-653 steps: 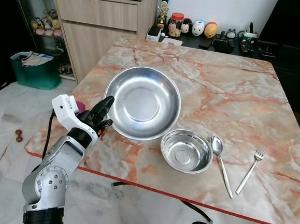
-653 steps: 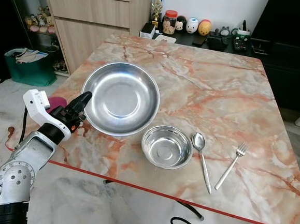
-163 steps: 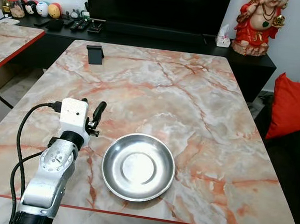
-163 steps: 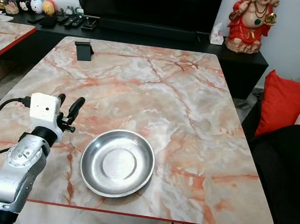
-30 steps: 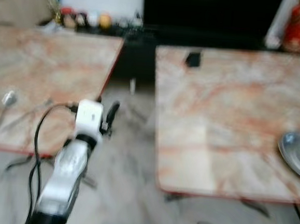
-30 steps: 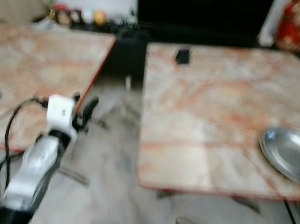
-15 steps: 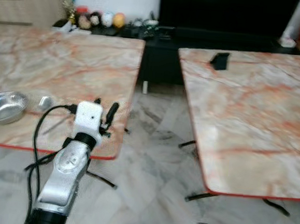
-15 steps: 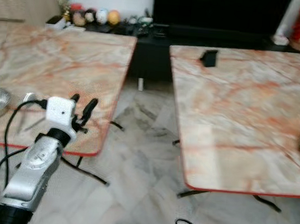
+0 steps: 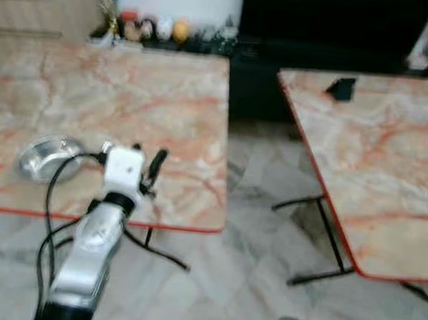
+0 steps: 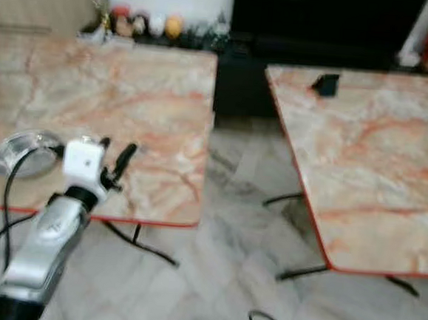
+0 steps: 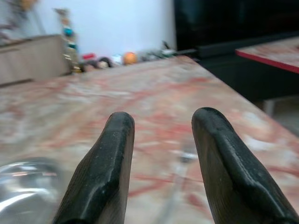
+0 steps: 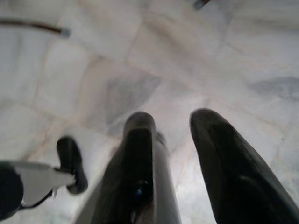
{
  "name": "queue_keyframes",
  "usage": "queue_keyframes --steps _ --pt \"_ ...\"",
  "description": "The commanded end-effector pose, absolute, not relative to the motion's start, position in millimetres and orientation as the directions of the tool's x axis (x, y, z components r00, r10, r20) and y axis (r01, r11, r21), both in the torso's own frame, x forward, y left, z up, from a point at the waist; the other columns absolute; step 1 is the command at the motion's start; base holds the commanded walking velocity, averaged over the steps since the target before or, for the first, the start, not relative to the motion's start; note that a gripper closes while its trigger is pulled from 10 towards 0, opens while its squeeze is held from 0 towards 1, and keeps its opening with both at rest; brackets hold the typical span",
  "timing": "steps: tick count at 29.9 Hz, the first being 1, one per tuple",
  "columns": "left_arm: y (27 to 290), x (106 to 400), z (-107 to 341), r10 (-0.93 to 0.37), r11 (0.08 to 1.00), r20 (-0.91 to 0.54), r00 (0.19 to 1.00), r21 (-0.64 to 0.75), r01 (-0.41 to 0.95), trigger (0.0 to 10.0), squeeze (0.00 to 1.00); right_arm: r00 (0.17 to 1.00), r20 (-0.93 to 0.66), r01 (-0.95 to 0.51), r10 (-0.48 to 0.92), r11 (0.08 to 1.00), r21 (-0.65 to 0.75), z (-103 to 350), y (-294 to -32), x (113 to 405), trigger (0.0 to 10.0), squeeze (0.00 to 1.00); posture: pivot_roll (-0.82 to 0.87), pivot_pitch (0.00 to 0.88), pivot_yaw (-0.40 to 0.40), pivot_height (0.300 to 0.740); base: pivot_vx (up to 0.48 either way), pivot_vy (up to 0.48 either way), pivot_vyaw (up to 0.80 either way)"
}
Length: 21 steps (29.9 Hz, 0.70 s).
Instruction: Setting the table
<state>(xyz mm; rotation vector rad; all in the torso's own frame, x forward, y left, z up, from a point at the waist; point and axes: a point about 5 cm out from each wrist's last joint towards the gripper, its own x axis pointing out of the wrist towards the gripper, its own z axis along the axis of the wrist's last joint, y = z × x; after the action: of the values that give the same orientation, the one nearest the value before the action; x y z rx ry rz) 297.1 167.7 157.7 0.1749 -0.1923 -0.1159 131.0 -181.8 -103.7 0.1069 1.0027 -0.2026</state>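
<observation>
Fingers (image 11: 105,172) of our left gripper (image 11: 161,140): two long black prongs, held apart with nothing between them, raised on the silver arm above the near edge of the left-hand marble table. Fingers (image 12: 215,163) of our right gripper (image 12: 170,123): also spread and empty, hanging low over the pale grey marble-tiled floor (image 9: 253,230). Just beside the left gripper, on its left: one small round stainless-steel bowl (image 9: 45,157), upright, resting on the pink-and-orange veined marble table with red edging (image 9: 130,94) near its front edge; the bowl's blurred rim also shows low in the left wrist view (image 11: 23,186). A thin blurred utensil-like streak lies on the tabletop beyond the fingers in that view; we cannot tell what it is. Well apart to the right, across a strip of floor: a second marble table of the same pattern (image 9: 377,158), carrying a small black stand-like object (image 9: 341,88) near its far left corner. Behind both tables: a low black cabinet (image 9: 281,58) with a row of small coloured figurines (image 9: 154,29), and a wooden sideboard (image 9: 41,5) at far left. The head views are soft with motion blur.
</observation>
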Motion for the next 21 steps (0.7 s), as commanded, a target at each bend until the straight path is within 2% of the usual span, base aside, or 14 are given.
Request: queue_keyframes --steps 1,2,21 --pt "161.3 296.5 159.9 -0.146 0.975 0.186 0.972 0.194 0.109 10.0 0.0 0.522 -0.84 0.223 -0.147 0.974 -0.032 -102.9 -191.5 129.7 10.0 0.0 0.05 0.0 -0.016 0.74 0.0 0.371 0.8" --pt "161.0 296.3 159.8 -0.145 0.975 0.187 0.972 0.193 0.109 10.0 0.0 0.52 -0.841 0.222 -0.149 0.974 -0.035 -102.9 -191.8 129.5 10.0 0.0 0.05 0.0 -0.016 0.74 0.0 0.371 0.8" --pt "160.0 297.6 160.0 -0.149 0.975 0.187 0.971 0.193 0.112 10.0 0.0 0.517 -0.845 0.23 -0.134 0.973 -0.014 -103.4 -191.0 128.9 10.0 0.0 0.06 0.0 -0.018 0.74 0.0 0.375 0.0"
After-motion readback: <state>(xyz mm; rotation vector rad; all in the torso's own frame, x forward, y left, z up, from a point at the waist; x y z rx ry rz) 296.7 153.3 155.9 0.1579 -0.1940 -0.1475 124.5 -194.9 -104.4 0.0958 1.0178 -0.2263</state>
